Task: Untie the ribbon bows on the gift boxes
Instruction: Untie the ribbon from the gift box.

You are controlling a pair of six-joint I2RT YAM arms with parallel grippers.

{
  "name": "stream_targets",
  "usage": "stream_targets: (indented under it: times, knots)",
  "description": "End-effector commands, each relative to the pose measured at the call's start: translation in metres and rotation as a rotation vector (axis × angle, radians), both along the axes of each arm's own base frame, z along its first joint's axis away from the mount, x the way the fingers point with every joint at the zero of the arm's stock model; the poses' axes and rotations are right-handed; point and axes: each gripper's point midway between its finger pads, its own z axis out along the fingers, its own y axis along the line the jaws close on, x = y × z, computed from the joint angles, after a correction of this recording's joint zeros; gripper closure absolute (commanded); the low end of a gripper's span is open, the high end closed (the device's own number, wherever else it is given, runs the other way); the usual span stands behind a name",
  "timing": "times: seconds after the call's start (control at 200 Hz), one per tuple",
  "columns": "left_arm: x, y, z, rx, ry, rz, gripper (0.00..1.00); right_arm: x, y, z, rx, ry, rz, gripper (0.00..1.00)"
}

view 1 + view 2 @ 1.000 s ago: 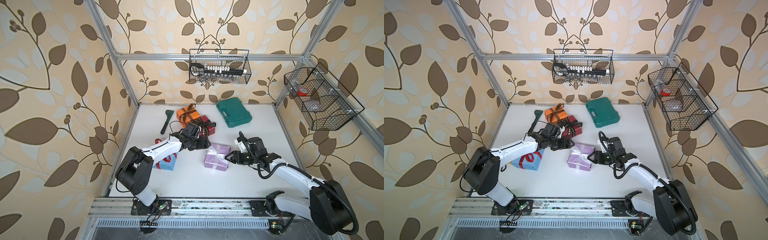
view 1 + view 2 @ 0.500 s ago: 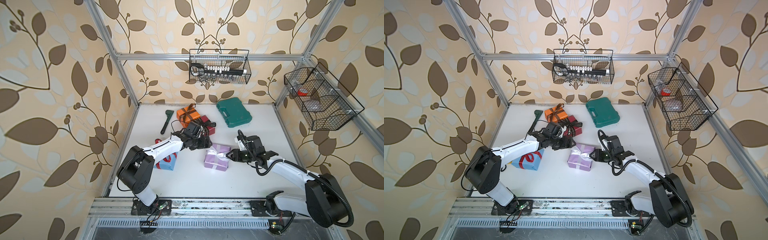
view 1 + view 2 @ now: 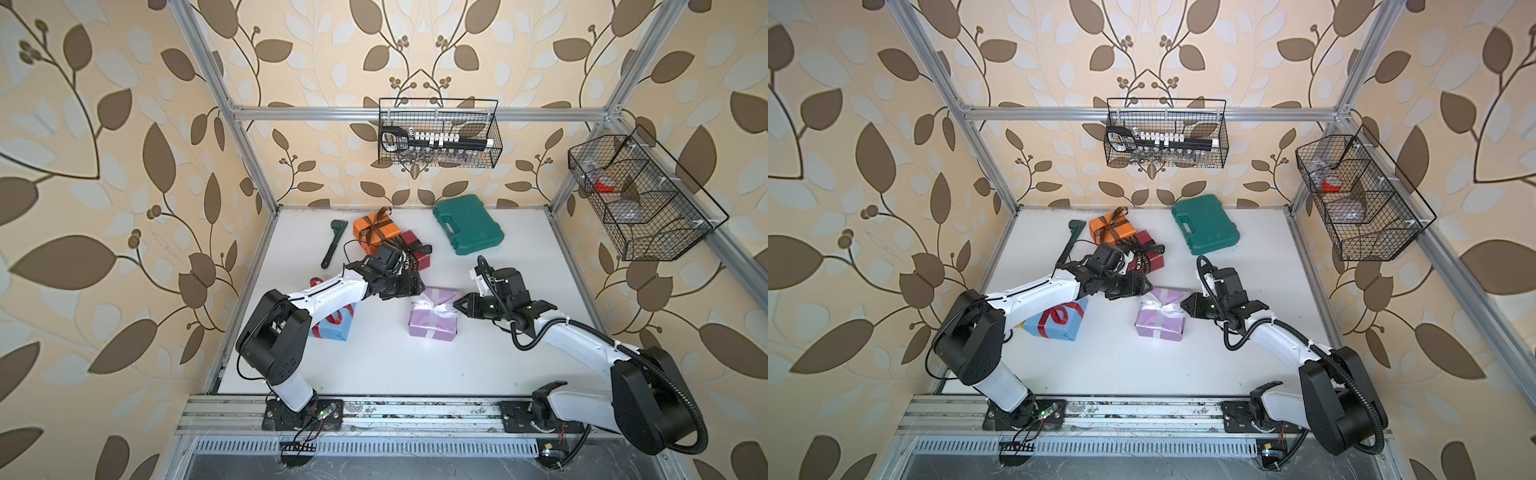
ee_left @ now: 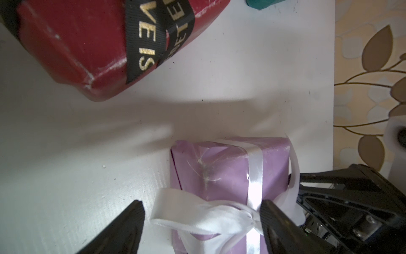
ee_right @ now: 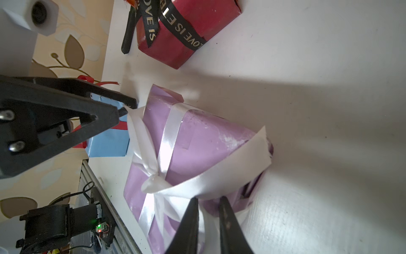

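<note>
Both top views are bright, even and sharp; the frame posts point(image 3: 242, 137) bend toward the edges. In wrist views, glare shines on the white ribbon point(image 4: 254, 187), broad soft shadows cross the bench point(image 5: 307, 99), and the dark red box point(image 4: 72, 44) looks fairly sharp.

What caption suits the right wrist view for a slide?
Right arm's narrowed jaws straddle the white ribbon on the lilac box; dark red box beyond.
</note>
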Motion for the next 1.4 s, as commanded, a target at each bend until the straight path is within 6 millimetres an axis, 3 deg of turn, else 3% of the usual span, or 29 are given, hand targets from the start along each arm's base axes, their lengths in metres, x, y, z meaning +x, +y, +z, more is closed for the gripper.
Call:
stream_targets:
  times: [0.0, 0.22, 0.36, 0.56, 0.69, 0.915, 1.19, 1.4]
  knots:
    - [0.005, -0.012, 0.005, -0.03, -0.005, -0.025, 0.26, 0.015, 0.007, 0.014, 0.011, -0.051, 0.007, 0.81]
    - [0.014, -0.019, 0.005, -0.036, 0.001, -0.028, 0.37, 0.014, 0.008, 0.014, 0.016, -0.052, 0.013, 0.8]
    - [0.015, -0.022, 0.015, -0.039, 0.002, -0.038, 0.42, 0.012, 0.007, 0.013, 0.014, -0.049, 0.011, 0.8]
    - [0.023, 0.005, 0.035, 0.093, -0.143, -0.017, 0.36, 0.011, 0.006, 0.014, 0.013, -0.053, 0.013, 0.81]
    - [0.029, 0.0, 0.049, 0.076, -0.203, -0.042, 0.35, 0.01, 0.007, 0.013, 0.013, -0.051, 0.018, 0.81]
    - [0.023, -0.026, 0.029, 0.005, -0.086, -0.101, 0.36, 0.01, 0.007, 0.014, 0.015, -0.05, 0.015, 0.8]
    - [0.003, -0.029, 0.005, 0.026, -0.01, -0.107, 0.39, 0.01, 0.007, 0.014, 0.02, -0.053, 0.016, 0.81]
    - [0.001, -0.035, 0.01, 0.015, -0.014, -0.122, 0.56, 0.008, 0.006, 0.012, 0.016, -0.05, 0.014, 0.81]
